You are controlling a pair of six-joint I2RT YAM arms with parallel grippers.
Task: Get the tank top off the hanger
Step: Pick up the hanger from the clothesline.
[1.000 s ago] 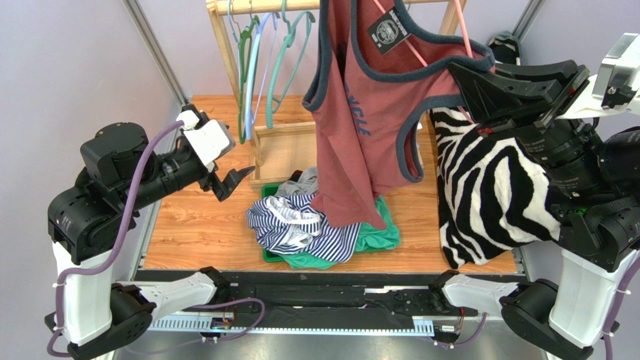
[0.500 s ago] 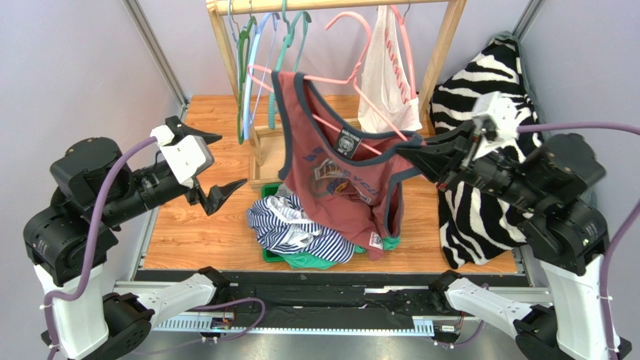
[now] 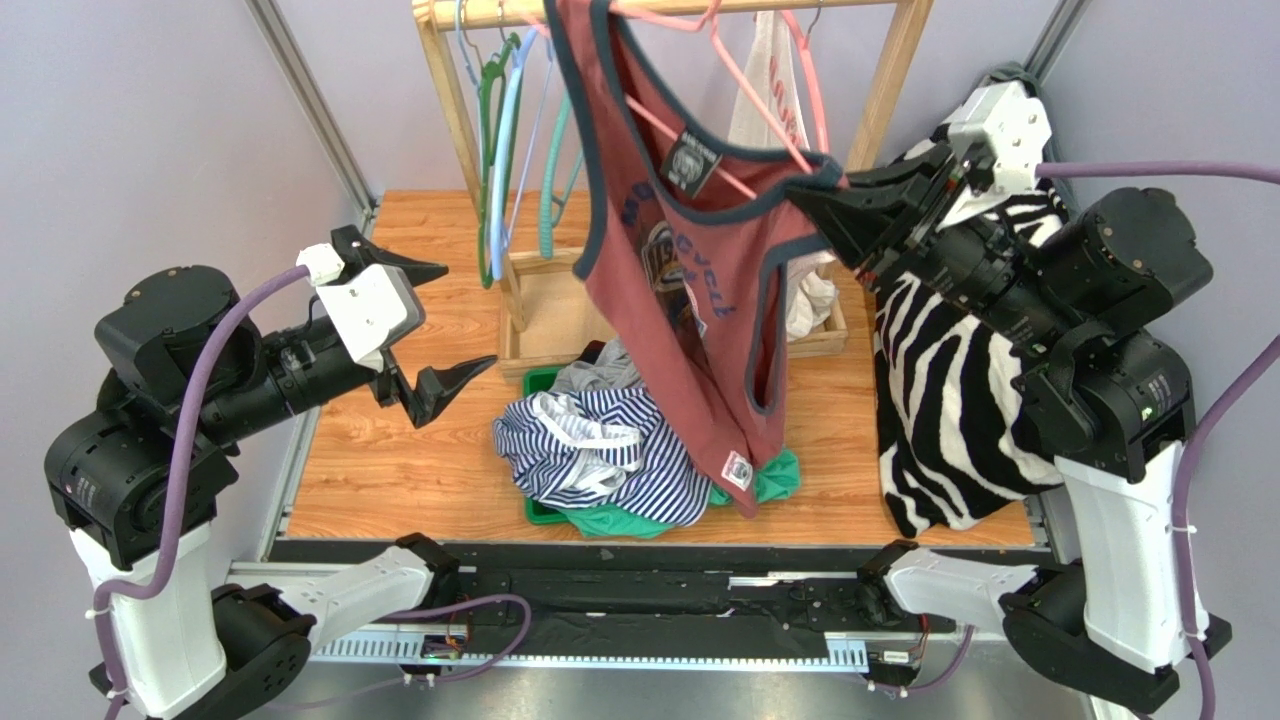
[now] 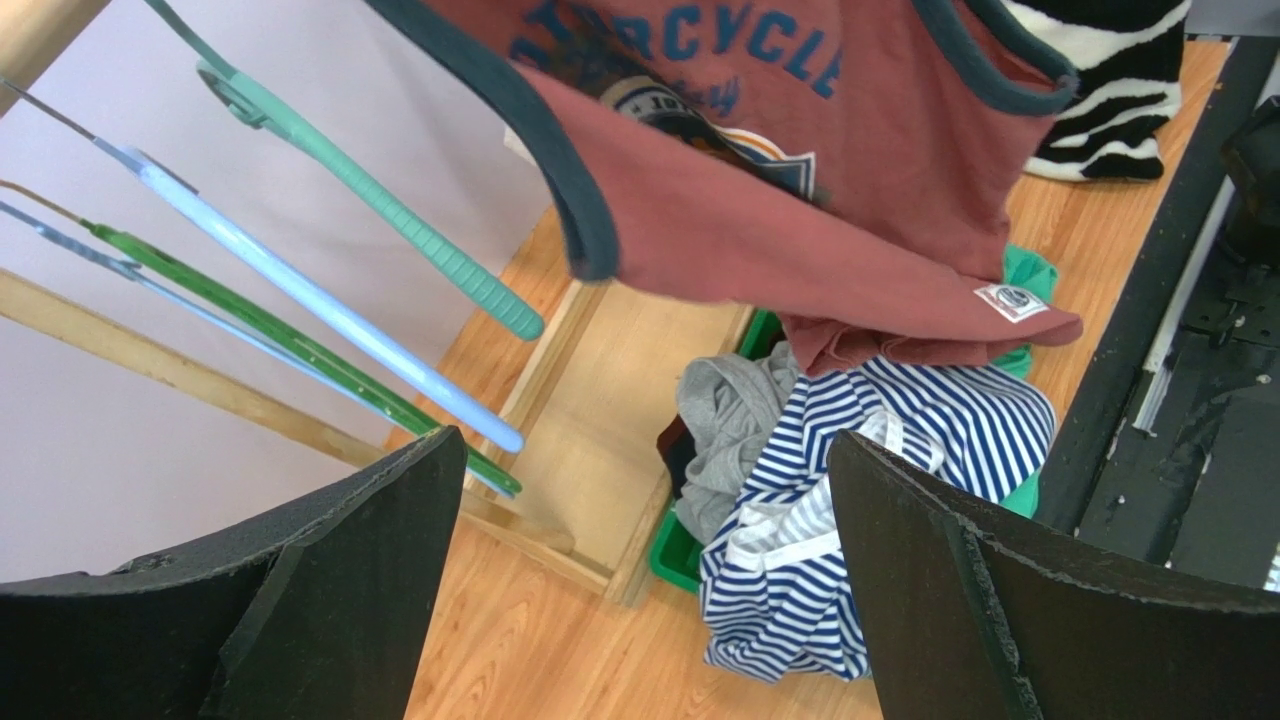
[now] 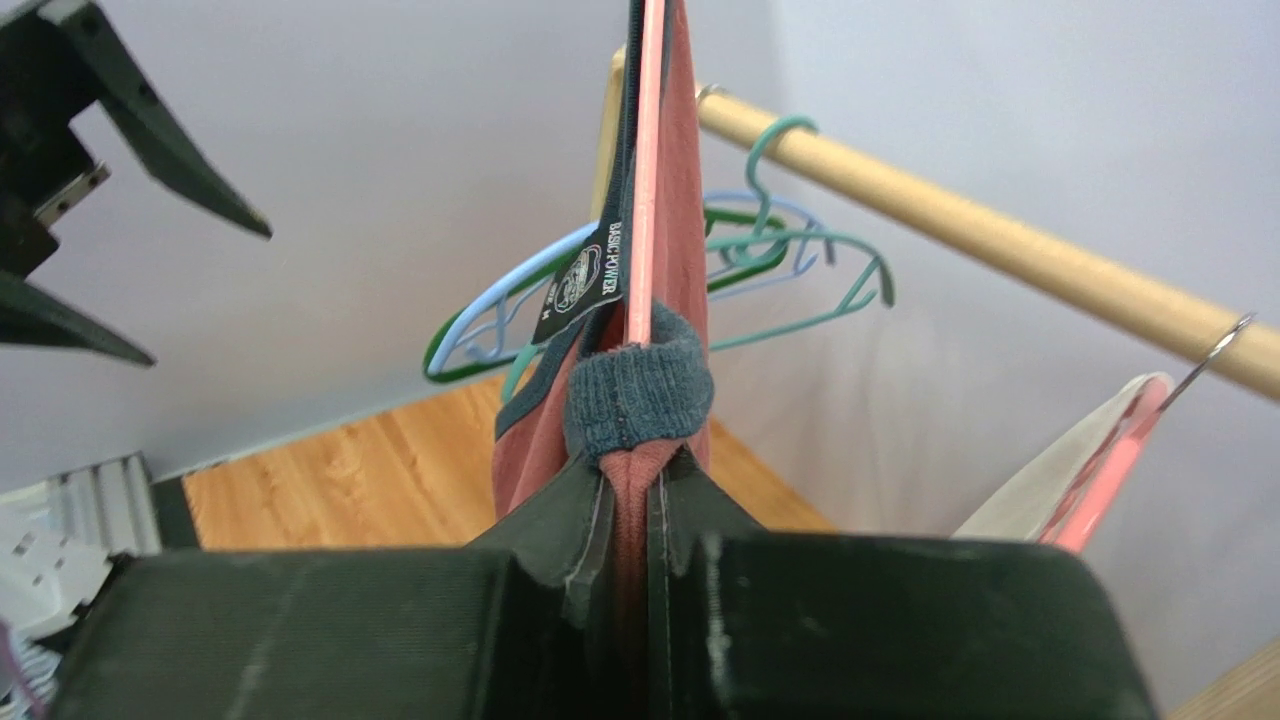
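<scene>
**Left gripper idle and spread; right gripper pinching the tank top beside the rack.**

Your left gripper (image 3: 469,318) sits at centre-left with its fingers spread wide, holding nothing. The maroon tank top (image 3: 676,285) hangs from top centre down toward the blue-striped shirt (image 3: 601,450), threaded on the pink hanger (image 3: 736,72). At upper right, your right gripper (image 3: 812,203) is clenched on its dark-trimmed strap. You cannot tell whether the hanger arm is caught in that pinch too. Bring the left in to steady the hanger, then draw the strap outward past the arm's tip rather than straight down, or the trim may snag.
</scene>
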